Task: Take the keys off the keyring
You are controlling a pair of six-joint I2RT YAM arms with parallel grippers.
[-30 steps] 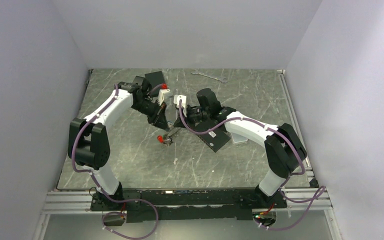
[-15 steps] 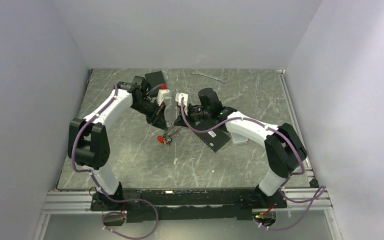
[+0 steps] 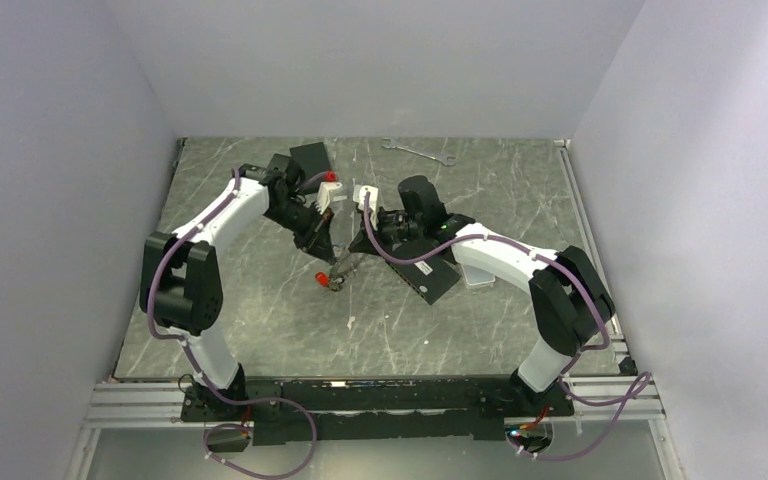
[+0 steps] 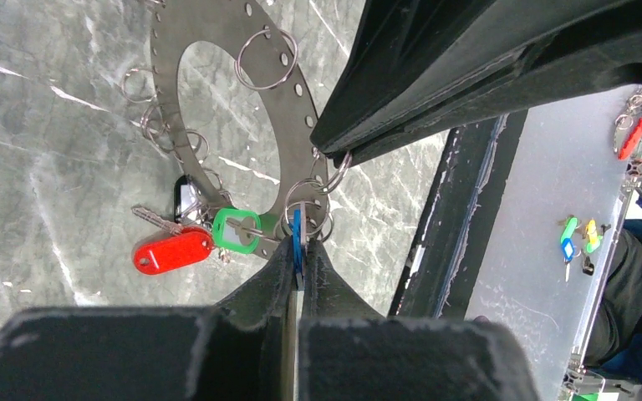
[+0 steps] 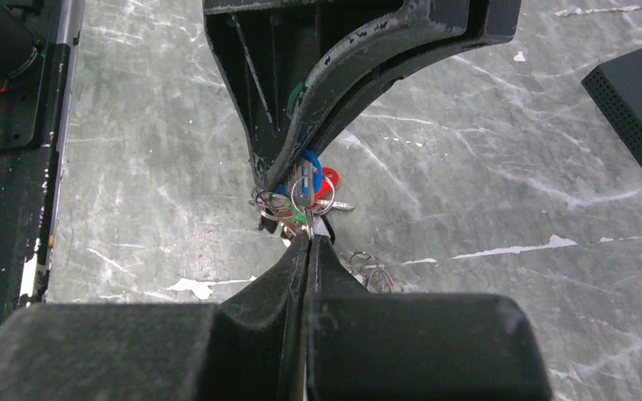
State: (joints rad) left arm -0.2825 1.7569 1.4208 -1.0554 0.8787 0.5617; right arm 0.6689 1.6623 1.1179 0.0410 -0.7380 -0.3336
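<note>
**Grey metal keyring held from two sides at mid-table**

A flat grey keyring (image 4: 301,150), pierced with small holes along its band, is held between the two arms near the middle of the marbled table (image 3: 260,320). Small split rings (image 4: 265,58) are threaded through several of the holes. Whether the ring's lower edge touches the table cannot be told.

The keys (image 3: 328,281) are bunched at one end of the ring, just on the near side of both claws. In the left wrist view four are made out:
- a blue key (image 4: 296,227), standing edge-on
- a green key (image 4: 236,230), just left of the blue one
- a red key (image 4: 171,251), further left
- a dark key (image 4: 185,199), partly hidden above the red one

The left gripper (image 4: 297,255) is closed, its fingers pressed together on the blue key. The right gripper (image 5: 309,238) is likewise closed, and its tips are seen clamped on a split ring, beside the rim of the keyring. The two claws are set tip to tip, nearly touching.

A silver wrench (image 3: 418,152) is seen at the far edge of the table, and a black box (image 3: 310,157) lies at the far left, behind the left arm.
</note>
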